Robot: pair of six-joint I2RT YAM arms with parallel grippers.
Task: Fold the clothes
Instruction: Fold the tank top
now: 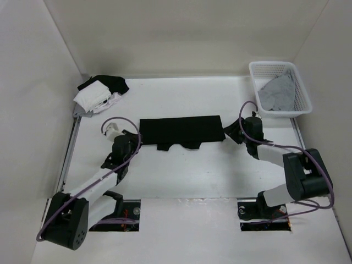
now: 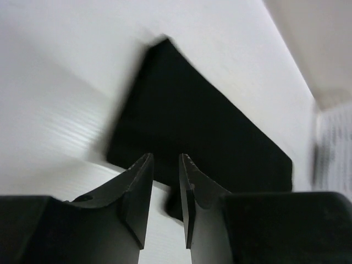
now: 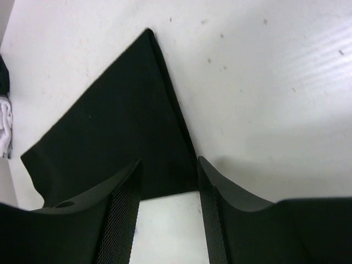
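The clothes (image 1: 181, 131) are one black garment lying flat as a long folded band in the middle of the white table, with short flaps along the near edge. My left gripper (image 1: 135, 139) sits at its left end. In the left wrist view the jaws (image 2: 165, 157) stand slightly apart over the fabric's (image 2: 192, 121) near edge, with bare table showing between them. My right gripper (image 1: 234, 132) is at the right end. Its jaws (image 3: 168, 160) stand partly open, level with the near right corner of the cloth (image 3: 121, 126), and hold nothing.
A white basket (image 1: 252, 70) holding a light grey garment (image 1: 278, 92) stands at the back right. A white-and-black pile of clothes (image 1: 102, 93) lies at the back left. White walls close in the table on three sides.
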